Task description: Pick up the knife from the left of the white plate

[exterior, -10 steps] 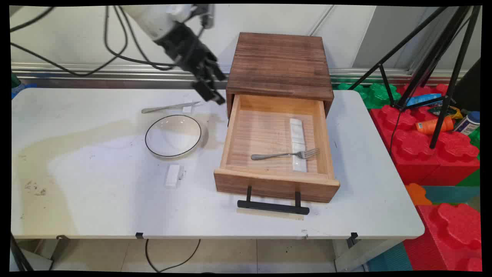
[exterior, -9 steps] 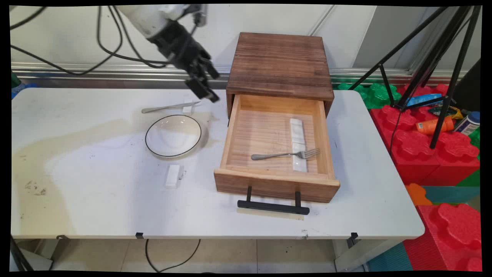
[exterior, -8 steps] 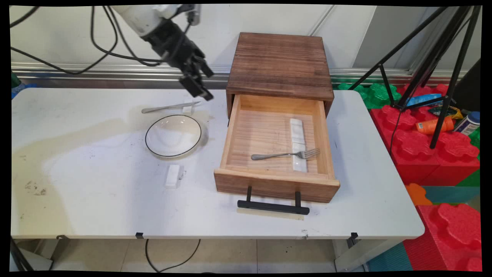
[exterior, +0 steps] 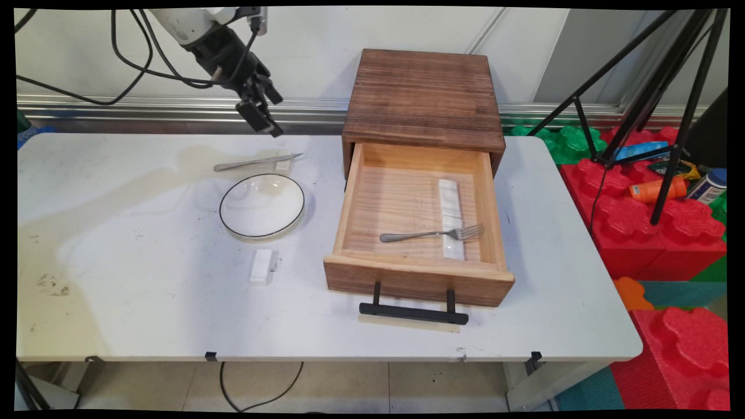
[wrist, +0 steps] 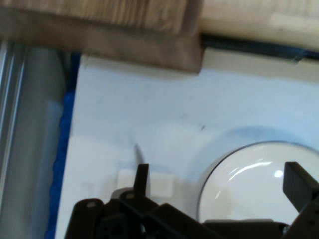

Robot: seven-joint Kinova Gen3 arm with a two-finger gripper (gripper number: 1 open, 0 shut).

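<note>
Currently, the gripper (exterior: pixel 265 119) is held in the air behind the bowl (exterior: pixel 262 205), above the table's (exterior: pixel 145 302) far edge. Its jaws are seen spread apart and empty in the hand view, and nothing is touched. A knife (exterior: pixel 256 162) is laid just behind the bowl, with its tip propped on a small white rest (exterior: pixel 283 164); of the things on the table, it is nearest to the gripper. A white block (exterior: pixel 261 266) is placed in front of the bowl. To the right of the bowl, the drawer (exterior: pixel 416 273) of a wooden cabinet (exterior: pixel 424 99) is pulled open, and a fork (exterior: pixel 433 234) is laid inside it across a long white holder (exterior: pixel 451 203). Compared with the earlier frames, the gripper is shifted leftward and back, from beside the cabinet's left side to a point behind the bowl; the bowl, knife, block, fork and drawer are unmoved.
</note>
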